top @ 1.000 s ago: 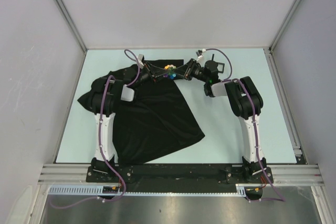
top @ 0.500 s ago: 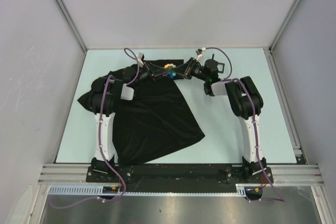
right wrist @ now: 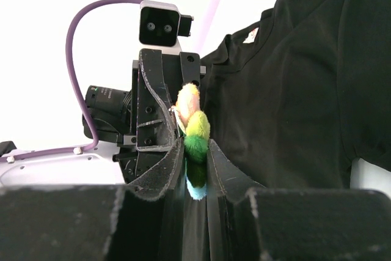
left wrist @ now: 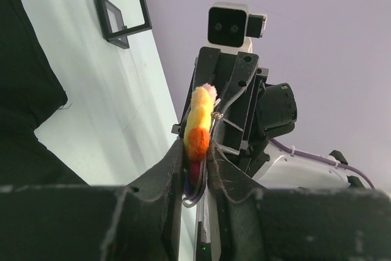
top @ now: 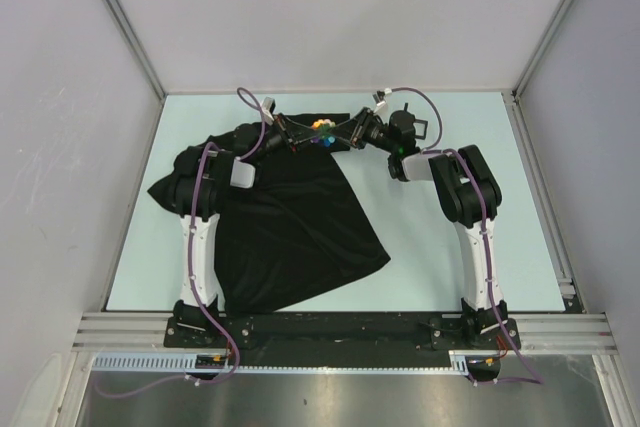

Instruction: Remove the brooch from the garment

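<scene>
While the left pincer (left wrist: 197, 160) and right pincer (right wrist: 197, 157) both clamp the brooch (top: 322, 131) over the shirt (top: 290, 217) near the far edge of the worktop (top: 420, 267), opposing pulls could tear it, or a slipping grip could drop it.

Fuzzy brooch (right wrist: 194, 136), matt cloth garment (right wrist: 293, 90)

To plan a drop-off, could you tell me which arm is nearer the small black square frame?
Right. The right arm passes close beside the frame. The left arm lies on the other side of the brooch, over the garment.
</scene>
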Controlling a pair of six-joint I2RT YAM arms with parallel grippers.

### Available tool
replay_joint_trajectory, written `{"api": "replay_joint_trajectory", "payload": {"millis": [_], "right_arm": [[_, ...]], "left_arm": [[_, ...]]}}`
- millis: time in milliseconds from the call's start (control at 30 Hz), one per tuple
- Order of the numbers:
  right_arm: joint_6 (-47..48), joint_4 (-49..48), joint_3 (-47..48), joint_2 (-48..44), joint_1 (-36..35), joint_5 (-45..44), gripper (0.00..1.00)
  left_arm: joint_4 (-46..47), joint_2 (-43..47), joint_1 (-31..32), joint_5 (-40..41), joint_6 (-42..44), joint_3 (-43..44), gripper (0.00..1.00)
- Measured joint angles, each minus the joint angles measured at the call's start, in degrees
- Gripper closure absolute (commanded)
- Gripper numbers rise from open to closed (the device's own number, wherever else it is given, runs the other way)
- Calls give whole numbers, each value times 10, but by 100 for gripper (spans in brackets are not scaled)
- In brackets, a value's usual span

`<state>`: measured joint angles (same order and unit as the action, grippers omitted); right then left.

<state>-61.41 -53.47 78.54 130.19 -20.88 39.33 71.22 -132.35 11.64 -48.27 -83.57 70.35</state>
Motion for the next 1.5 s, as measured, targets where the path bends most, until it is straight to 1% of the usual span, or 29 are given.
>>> {"api": "replay_joint_trajectory", "payload": {"millis": [100,300,400,533,767,1167,1500], "right_arm": [[2,6,3,0,0,0,100],[12,26,11,0,0,1,100],[17,33,17,0,0,1,100],[21,37,22,0,0,1,100],[26,43,23,0,0,0,100],[43,68,34,0,0,0,100],[54,82,39,0,0,0,100]], "left_arm": [[-6,0,0,-2,2,3,73],[-11,0,0,-6,7,7,70],[-15,0,0,-7,8,10,71],[-22,0,0,-11,12,17,75],[-32,-4,0,-15,15,23,78],[-45,-5,-1,-16,17,31,77],[-49,-7,-1,-20,26,34,69]]}}
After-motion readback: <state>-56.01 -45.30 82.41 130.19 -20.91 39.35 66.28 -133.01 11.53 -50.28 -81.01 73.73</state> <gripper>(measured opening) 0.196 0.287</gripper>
